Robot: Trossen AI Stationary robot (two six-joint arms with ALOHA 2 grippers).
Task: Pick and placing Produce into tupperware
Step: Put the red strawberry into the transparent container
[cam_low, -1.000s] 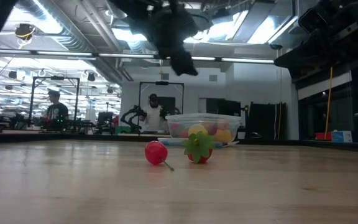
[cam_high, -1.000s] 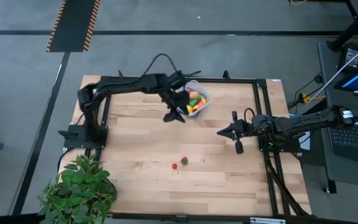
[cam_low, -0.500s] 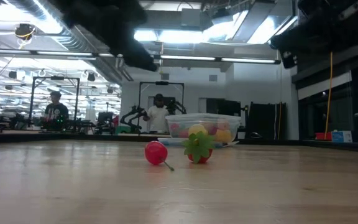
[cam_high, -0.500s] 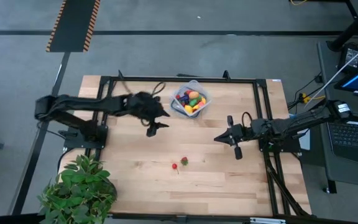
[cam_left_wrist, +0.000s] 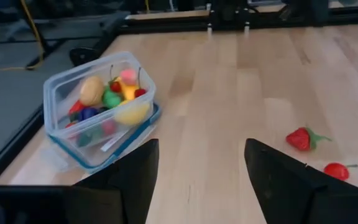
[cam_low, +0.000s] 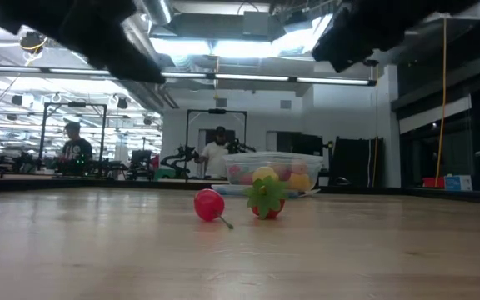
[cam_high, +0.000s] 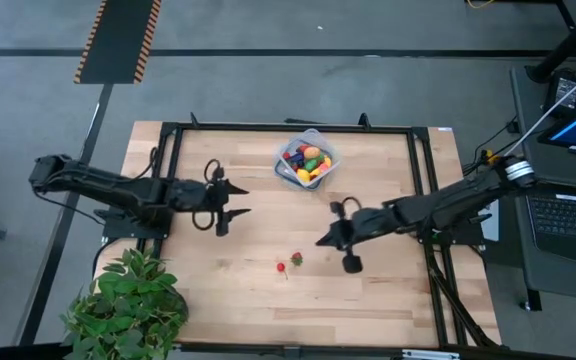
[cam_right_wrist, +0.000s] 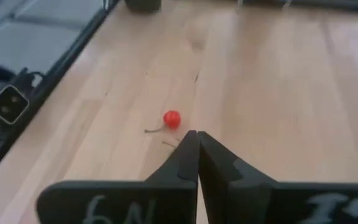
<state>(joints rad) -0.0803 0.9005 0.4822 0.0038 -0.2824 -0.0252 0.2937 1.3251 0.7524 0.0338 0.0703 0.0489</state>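
Clear tupperware [cam_high: 307,162] near the 12 o'clock edge of the wooden tabletop [cam_high: 368,290], in the high view; filled with mixed produce [cam_left_wrist: 107,99]: yellow, orange, green, red and purple pieces. Same container seen in the left wrist view [cam_left_wrist: 98,112] and, far off, in the low view [cam_low: 273,169].

Two pieces loose on the bare wood, well apart from the container toward 6 o'clock: a strawberry [cam_high: 296,258] with a green leafy cap and a red cherry [cam_high: 281,267] with a thin stem, just beside each other, cherry on the 8 o'clock side. Both resting on the wood in the low view, strawberry [cam_low: 266,200] and cherry [cam_low: 209,204].

Right end effector [cam_high: 321,241] at about 3 o'clock of the strawberry, near it, fingers clenched together with nothing between them [cam_right_wrist: 197,155]; cherry [cam_right_wrist: 172,118] lying just ahead of the fingertips in its wrist view.

Left end effector [cam_high: 236,200] over the tabletop's 9 o'clock half, released, fingers spread apart and empty, well apart from the loose pieces.

Leafy potted plant [cam_high: 128,305] at the 7 o'clock corner.
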